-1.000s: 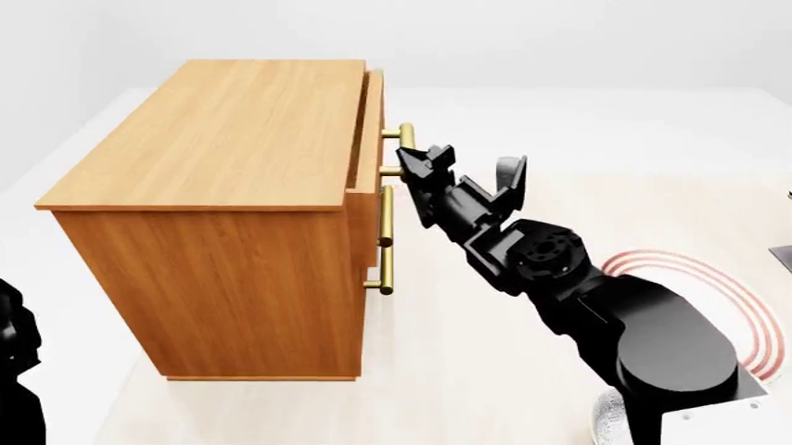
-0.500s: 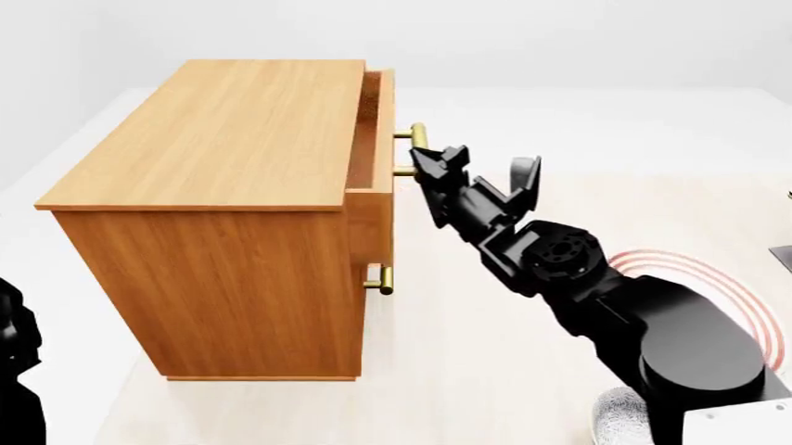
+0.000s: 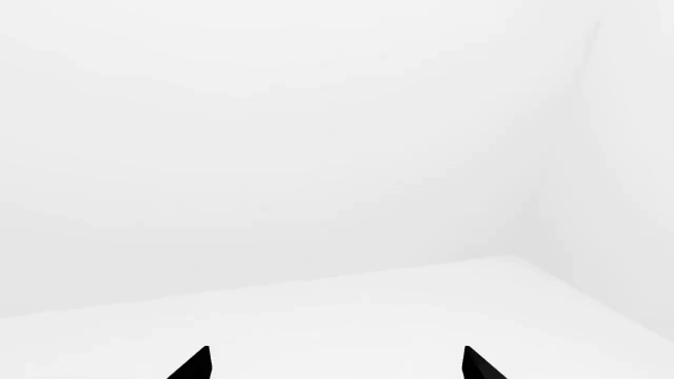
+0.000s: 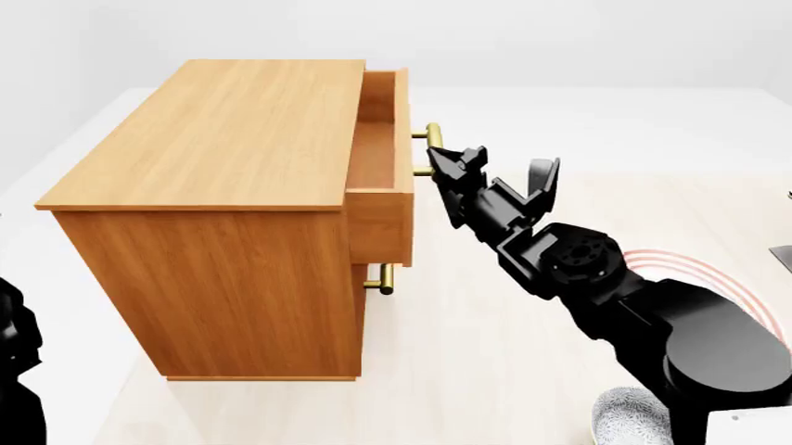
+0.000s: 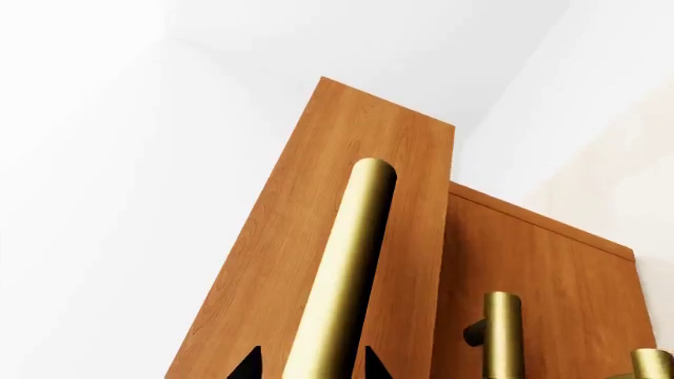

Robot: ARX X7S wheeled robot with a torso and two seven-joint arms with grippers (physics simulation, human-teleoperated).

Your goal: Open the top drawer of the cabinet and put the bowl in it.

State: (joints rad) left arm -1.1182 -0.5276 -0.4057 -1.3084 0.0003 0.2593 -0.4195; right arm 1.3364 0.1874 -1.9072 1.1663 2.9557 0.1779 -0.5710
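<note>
Gripping brass handle, right pincer; top drawer partly out.

Plain white walls close the room from ten to two o'clock, evenly lit, with soft shading only. A pale cream floor fills the lower half and turns whiter toward twelve o'clock. In the left wrist view, two white walls meet at a faint corner.
</note>
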